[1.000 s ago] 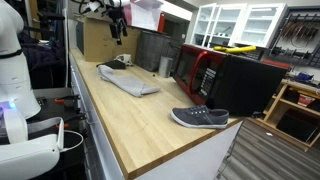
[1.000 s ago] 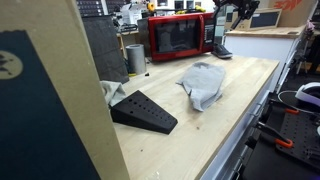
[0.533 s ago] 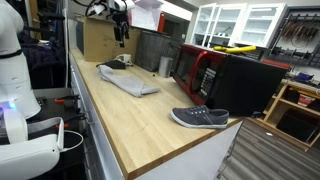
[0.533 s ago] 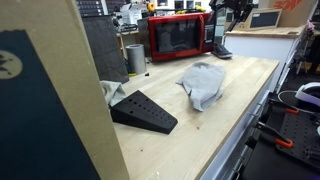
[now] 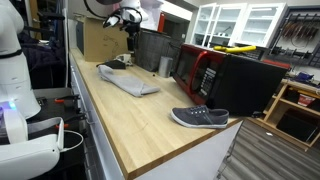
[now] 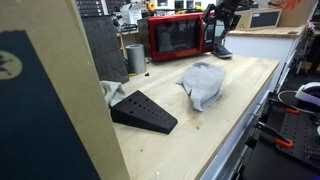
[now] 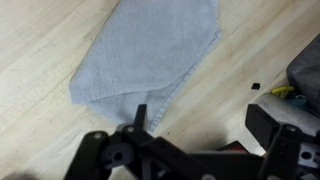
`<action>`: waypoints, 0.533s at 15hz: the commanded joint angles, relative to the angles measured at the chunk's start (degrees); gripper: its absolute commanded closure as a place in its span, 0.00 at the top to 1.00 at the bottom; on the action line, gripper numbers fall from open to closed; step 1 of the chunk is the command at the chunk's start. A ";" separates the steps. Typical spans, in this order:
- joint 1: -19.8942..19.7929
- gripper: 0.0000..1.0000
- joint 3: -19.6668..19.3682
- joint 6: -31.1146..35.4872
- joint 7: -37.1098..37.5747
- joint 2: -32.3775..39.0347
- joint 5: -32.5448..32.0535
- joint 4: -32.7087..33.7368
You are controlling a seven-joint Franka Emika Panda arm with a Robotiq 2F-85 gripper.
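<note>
A grey-blue cloth (image 7: 150, 50) lies flat below you on the pale wooden bench (image 7: 40, 60), reaching from the top edge down to a blunt corner near the middle, with a fold line across its lower part. Your jaws show as dark shapes along the bottom edge, spread wide with nothing in them, above the cloth and not touching it. To the right, a small black speck (image 7: 255, 86) sits on the wood, and a grey and yellow thing (image 7: 303, 75) is cut off by the edge.
</note>
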 commanded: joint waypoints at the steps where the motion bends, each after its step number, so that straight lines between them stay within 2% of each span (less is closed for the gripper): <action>1: 1.22 1.00 -1.38 -1.07 -3.19 10.13 1.00 7.46; 8: 2.22 1.00 -0.05 -2.43 -2.51 23.97 0.67 16.46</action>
